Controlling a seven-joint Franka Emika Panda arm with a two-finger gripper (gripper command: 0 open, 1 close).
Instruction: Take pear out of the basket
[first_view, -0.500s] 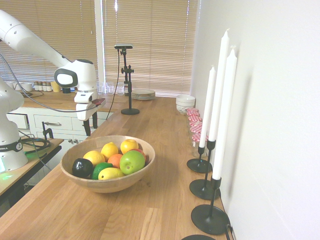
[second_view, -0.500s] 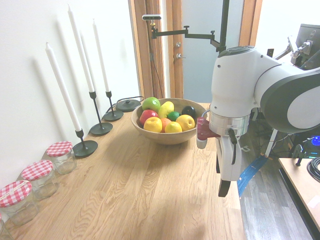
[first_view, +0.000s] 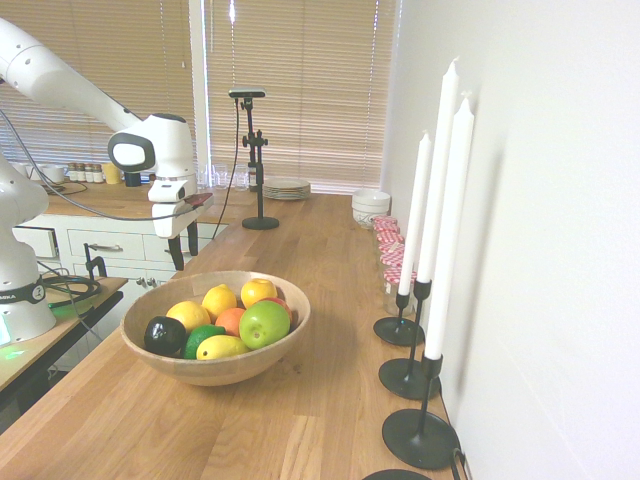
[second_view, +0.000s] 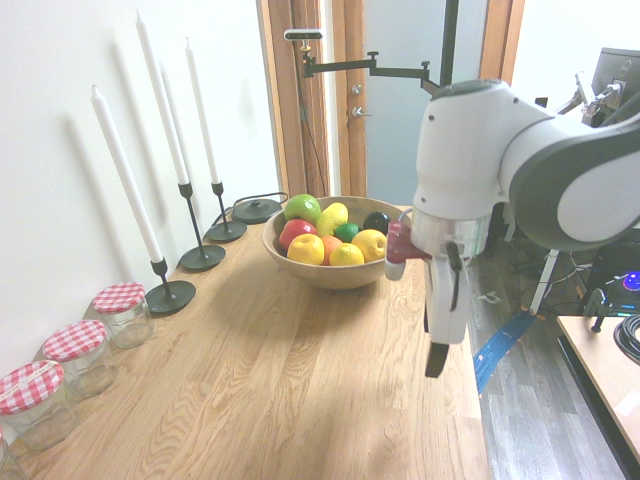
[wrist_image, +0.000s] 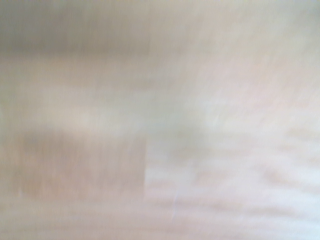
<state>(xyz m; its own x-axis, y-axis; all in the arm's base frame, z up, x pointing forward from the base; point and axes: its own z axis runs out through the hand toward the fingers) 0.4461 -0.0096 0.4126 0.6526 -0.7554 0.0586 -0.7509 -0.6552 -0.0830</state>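
Among smooth fruit heaped in the basket (first_view: 285, 335), a round shallow bowl of pale wood, the yellow pear (first_view: 221, 347) lies at the rim, at six o'clock from the orange. At ten o'clock from the bowl, the gripper (first_view: 182, 248) hangs open and empty above the countertop (first_view: 300, 420).
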